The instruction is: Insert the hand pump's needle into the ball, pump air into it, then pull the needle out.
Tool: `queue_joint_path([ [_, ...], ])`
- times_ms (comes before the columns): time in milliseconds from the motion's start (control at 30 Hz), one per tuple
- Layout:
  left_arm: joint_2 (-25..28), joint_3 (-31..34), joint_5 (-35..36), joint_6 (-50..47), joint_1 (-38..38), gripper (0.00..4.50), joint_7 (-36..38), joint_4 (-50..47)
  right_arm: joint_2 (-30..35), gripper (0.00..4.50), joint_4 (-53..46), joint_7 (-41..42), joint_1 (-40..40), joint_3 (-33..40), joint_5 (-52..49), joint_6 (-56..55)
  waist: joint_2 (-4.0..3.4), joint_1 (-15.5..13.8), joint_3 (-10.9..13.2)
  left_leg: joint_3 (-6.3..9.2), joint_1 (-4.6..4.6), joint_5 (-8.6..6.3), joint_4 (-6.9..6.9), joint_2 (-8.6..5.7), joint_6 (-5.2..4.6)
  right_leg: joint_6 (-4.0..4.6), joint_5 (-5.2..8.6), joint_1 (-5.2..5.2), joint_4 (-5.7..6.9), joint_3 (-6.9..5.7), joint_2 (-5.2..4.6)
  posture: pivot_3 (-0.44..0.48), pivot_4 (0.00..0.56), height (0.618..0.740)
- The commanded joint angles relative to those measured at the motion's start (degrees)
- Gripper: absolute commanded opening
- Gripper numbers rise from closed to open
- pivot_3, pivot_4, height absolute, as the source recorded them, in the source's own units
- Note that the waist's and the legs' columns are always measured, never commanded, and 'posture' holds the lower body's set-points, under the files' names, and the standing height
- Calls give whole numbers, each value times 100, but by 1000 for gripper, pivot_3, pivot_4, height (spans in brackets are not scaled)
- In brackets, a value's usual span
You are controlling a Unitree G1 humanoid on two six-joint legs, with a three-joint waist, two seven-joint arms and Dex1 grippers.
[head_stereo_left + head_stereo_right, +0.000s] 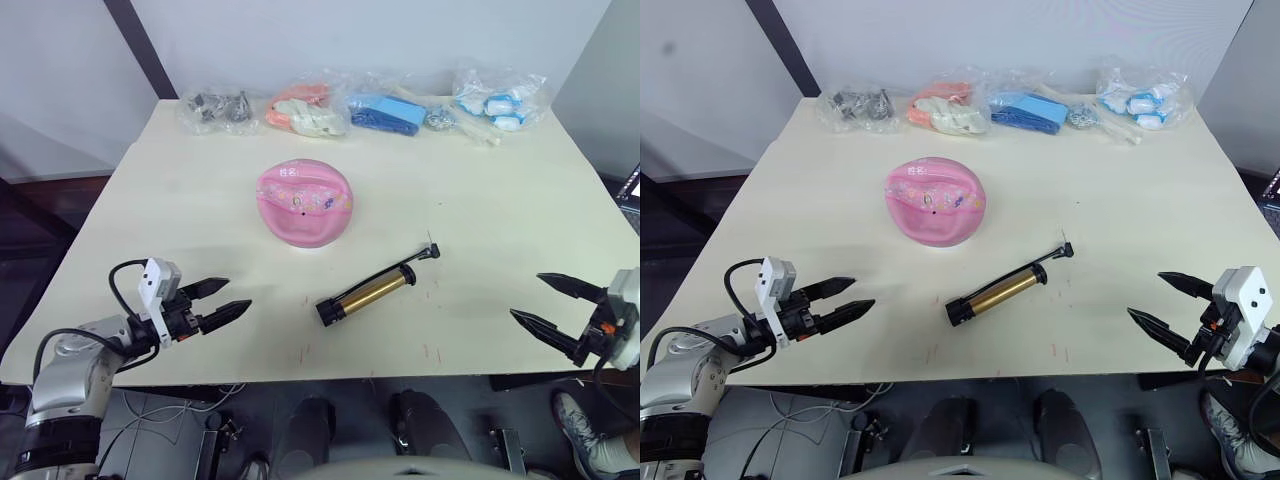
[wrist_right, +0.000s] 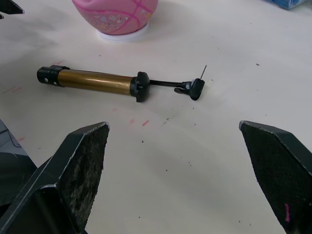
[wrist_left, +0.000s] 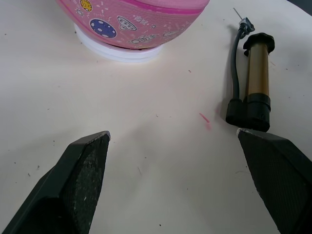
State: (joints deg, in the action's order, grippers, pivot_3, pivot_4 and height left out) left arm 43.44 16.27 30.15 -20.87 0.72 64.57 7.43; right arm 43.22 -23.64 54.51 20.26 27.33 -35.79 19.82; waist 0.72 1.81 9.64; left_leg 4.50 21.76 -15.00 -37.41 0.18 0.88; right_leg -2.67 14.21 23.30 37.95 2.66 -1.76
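Both black two-fingered grippers, left point(image 1: 222, 298) and right point(image 1: 543, 301), hover with jaws spread and empty over the near edge of the cream rectangular surface point(image 1: 500, 200). Between them lies the gold-brass hand pump point(image 1: 366, 294), its thin needle point(image 2: 204, 71) barely discernible. Beyond sits the dented pink rubber ball point(image 1: 304, 202); clear plastic bags point(image 1: 365, 105) line the far edge.
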Motion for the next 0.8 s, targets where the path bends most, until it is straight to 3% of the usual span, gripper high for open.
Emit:
queue_joint_path([
  [33,91,28,106,-93,-71,4438,110,-251,-52,4500,-187,5,20,177,-131,-45,0,0,0,0,0,0,0,0,0,0,0,0,0,0,0,0,150,740],
  [467,681,-245,662,-996,-725,4438,628,-1450,-191,4500,-779,299,109,372,-708,-193,1,7,1,0,0,0,0,0,0,1,0,0,1,0,1,0,150,740],
  [700,803,-1066,624,-1906,-1879,4438,208,-2356,-392,4500,-1522,375,819,1114,-1171,-228,8,-103,4,7,7,0,-2,-4,0,-3,1,-2,-2,-1,0,0,150,740],
  [800,911,-1798,585,-3074,-2891,4438,-169,-2685,-508,4500,-1817,376,1323,1547,-1288,-234,16,-118,10,16,9,0,-2,-4,0,-8,6,-2,0,-7,6,0,150,740],
])
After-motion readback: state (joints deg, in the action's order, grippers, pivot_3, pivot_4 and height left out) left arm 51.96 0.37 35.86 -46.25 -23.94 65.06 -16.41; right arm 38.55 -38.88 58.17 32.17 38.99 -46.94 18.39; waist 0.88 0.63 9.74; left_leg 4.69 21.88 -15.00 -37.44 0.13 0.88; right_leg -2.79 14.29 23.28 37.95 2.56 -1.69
